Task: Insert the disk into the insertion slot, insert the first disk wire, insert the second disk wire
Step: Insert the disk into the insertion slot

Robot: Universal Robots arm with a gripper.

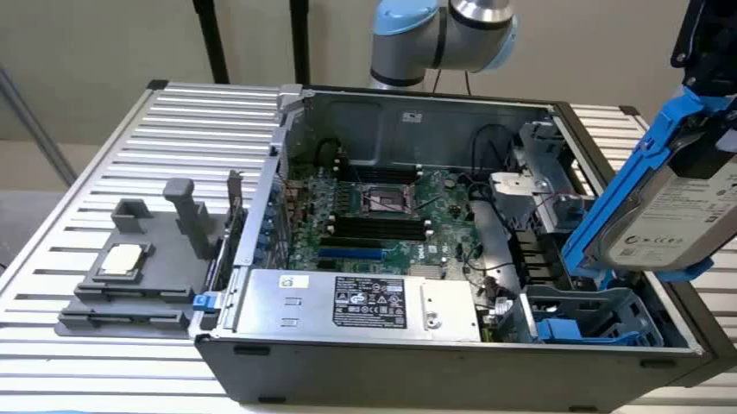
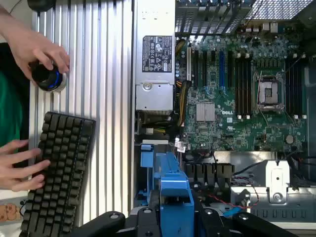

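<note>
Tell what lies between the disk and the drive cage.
Nothing: in the exterior view, bare air separates the tilted disk from the drive cage below it.

Blue-framed disk tilted, raised above insertion slot, open computer case
</note>
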